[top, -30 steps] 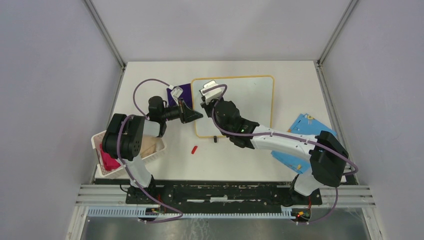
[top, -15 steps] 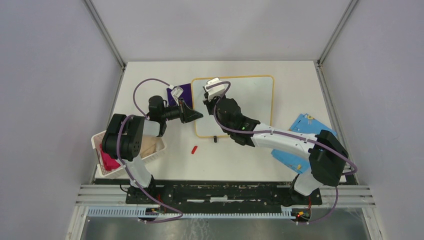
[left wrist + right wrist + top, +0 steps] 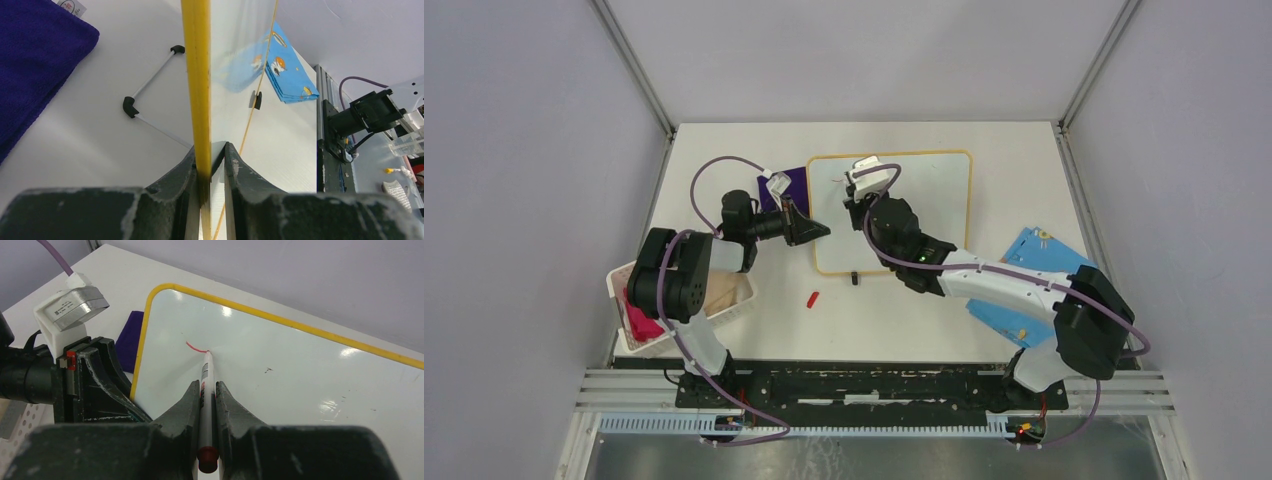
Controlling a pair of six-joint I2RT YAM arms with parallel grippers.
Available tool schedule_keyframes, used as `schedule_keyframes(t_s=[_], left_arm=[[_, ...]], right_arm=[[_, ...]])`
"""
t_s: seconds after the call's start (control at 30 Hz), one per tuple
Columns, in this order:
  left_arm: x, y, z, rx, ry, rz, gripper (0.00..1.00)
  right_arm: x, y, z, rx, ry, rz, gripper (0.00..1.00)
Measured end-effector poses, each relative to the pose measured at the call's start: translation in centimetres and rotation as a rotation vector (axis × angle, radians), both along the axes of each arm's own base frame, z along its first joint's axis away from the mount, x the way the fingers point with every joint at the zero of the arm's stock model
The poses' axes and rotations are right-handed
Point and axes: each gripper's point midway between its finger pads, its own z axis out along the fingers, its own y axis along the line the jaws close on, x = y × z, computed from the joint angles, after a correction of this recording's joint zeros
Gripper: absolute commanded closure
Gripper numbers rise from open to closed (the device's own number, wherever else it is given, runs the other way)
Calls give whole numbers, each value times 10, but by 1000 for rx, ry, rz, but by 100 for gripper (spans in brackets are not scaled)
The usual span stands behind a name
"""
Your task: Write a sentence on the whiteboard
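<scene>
Marker pinched in right tool, tip on whiteboard left of frame centre; blank length rightward; left tool clamping its yellow edge.

Left fingers, right fingers: tight pinch.

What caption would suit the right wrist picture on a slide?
Right gripper holds a marker, tip on the whiteboard at the end of a short red stroke.

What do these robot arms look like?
The left arm and right arm have black joints linked by white tubes. A purple cable loops along each. The left gripper and right gripper each have two black curved fingers and a white camera box.
</scene>
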Motion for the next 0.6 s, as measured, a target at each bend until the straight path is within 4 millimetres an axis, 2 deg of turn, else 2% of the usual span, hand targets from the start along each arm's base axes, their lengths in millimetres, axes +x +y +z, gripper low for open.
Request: schedule_keyframes(t_s=[0.27, 0.6], left_arm=[[0, 0, 0, 3, -2, -1, 98], [-1, 0, 0, 5, -3, -3, 98]], right_arm=[[2, -20, 3, 11, -5, -34, 100], [-9, -14, 2, 12, -6, 47, 100]])
